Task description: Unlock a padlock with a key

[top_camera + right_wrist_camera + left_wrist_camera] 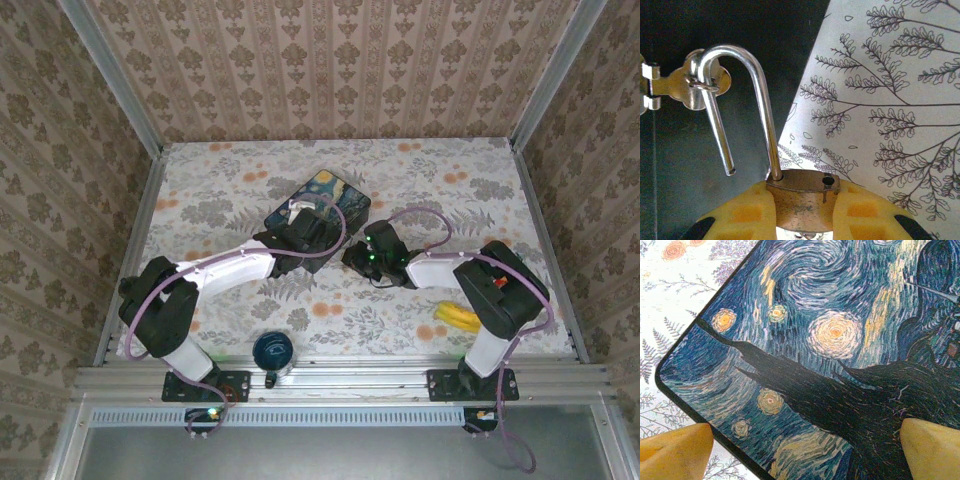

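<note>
Right hand point(366, 257) pinches the padlock point(801, 199), its shackle point(763, 102) (free end out) hooked in the tin's point(830, 330) hasp point(677, 86), while the spread left hand point(802, 447) straddles the tin, likely steadying it.

Surface colours and patterns
Padlock point(802, 200): brass-gold body, silvery shackle point(763, 105). Tin point(830, 340): blue-yellow Starry Night swirls. Tablecloth point(890, 100): white, grey fern print.

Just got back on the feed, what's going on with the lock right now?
The right gripper is shut on the padlock, holding its brass body. The shackle is open, its free end out of the body, but it is hooked through the latch on the painted tin. The left gripper hangs wide open over the tin's lid.
</note>
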Available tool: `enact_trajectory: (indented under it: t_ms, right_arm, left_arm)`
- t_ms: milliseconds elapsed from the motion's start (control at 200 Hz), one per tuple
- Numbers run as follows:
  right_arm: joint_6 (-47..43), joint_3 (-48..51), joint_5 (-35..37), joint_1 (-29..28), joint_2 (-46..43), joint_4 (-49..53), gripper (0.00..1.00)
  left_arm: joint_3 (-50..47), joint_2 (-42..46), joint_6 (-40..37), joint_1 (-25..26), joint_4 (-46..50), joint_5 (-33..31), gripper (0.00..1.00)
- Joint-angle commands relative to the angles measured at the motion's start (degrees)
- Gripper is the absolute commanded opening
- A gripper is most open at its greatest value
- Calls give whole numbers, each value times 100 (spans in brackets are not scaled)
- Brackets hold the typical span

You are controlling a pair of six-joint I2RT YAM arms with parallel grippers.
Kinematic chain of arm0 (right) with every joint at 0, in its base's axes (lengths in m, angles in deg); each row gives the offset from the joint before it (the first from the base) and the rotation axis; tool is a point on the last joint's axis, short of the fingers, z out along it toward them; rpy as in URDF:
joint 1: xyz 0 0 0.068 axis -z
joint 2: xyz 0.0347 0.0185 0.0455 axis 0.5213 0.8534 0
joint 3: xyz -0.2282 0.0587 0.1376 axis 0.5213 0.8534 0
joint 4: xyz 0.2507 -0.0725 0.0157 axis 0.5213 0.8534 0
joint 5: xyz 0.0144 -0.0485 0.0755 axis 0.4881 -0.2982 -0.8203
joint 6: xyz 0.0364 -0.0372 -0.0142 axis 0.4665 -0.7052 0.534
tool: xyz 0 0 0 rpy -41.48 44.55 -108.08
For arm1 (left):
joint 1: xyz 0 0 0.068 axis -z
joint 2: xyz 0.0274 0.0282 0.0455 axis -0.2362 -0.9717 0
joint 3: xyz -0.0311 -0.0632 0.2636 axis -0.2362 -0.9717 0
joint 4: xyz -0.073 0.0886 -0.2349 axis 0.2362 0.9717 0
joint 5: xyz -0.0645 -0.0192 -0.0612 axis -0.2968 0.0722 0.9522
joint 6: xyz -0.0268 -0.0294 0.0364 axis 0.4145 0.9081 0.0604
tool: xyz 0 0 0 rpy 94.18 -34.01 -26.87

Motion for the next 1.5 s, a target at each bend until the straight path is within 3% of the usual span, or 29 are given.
enact_trajectory:
  t_ms: [0,1495]
  right_arm:
    - [281,-60,359,201,44,-375,0]
    - [354,-112,413,660,-35,-682,0]
  left_arm:
    - [-243,16,-34,-57,769,50,96]
    - [-381,227,2,-59,734,104,96]
